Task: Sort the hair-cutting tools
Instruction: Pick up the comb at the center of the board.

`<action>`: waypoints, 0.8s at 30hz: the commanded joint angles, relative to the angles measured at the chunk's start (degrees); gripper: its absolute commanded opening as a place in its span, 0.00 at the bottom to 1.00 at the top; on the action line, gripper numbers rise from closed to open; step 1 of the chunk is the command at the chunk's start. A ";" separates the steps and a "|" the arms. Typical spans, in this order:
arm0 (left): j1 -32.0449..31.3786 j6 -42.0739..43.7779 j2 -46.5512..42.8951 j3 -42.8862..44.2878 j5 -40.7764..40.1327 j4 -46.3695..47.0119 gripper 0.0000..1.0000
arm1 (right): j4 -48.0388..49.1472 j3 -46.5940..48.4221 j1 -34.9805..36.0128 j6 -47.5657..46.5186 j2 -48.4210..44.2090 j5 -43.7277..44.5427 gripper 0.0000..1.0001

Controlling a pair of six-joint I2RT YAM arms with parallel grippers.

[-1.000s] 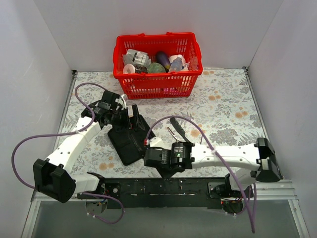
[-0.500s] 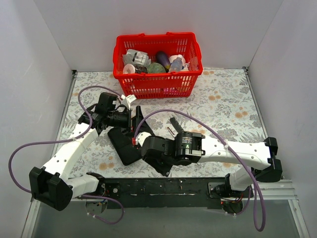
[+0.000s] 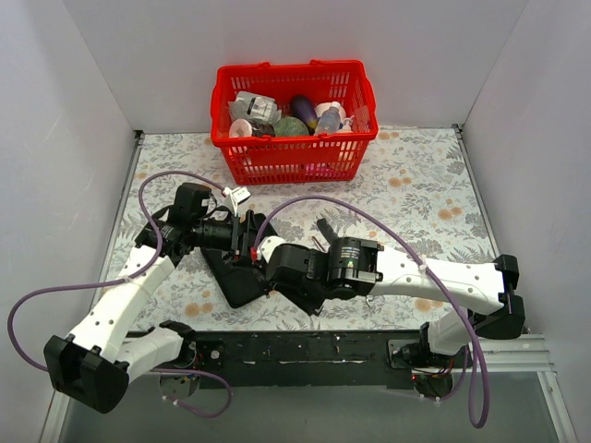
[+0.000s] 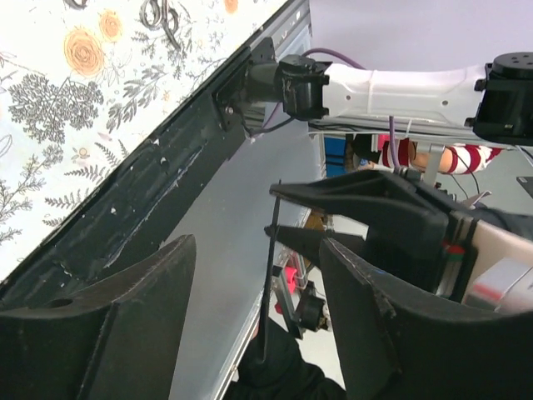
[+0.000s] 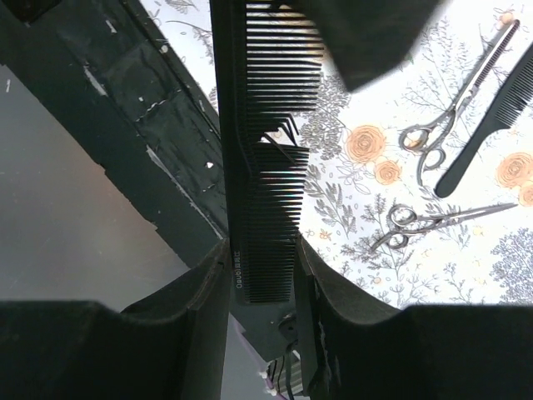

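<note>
My right gripper (image 5: 262, 246) is shut on one end of a narrow black comb (image 5: 260, 150), held in the air above the table's near edge. In the left wrist view that comb (image 4: 272, 250) shows edge-on as a thin line between my left gripper's (image 4: 256, 250) fingers, with a gap on each side. The two grippers meet over the black case (image 3: 233, 281) in the top view. Two silver scissors (image 5: 456, 104) (image 5: 433, 218) and another black comb (image 5: 491, 121) lie on the floral cloth.
A red basket (image 3: 294, 120) of bottles and packets stands at the back. The flat black folding case lies open at the front left. The black base rail (image 3: 305, 349) runs along the near edge. White walls close in three sides.
My left gripper swung round towards the right gripper and its jaws narrowed around the comb. The right arm rose, carrying the comb to meet it.
</note>
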 commanded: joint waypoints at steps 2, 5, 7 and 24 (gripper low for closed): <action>-0.39 -0.46 -2.00 -1.53 3.09 0.32 0.59 | -0.51 1.07 -2.24 -1.90 -2.25 1.76 0.26; -0.31 -0.46 -1.91 -1.36 3.18 0.50 0.60 | 0.28 1.16 -3.48 -3.04 -1.99 0.80 0.26; -0.39 -0.46 -1.74 -1.10 3.35 0.67 0.59 | 0.72 1.24 -3.74 -3.57 -1.38 -0.08 0.26; -0.39 0.07 0.72 0.93 3.53 1.38 0.31 | 3.00 0.28 -3.74 -3.66 0.21 -4.39 0.25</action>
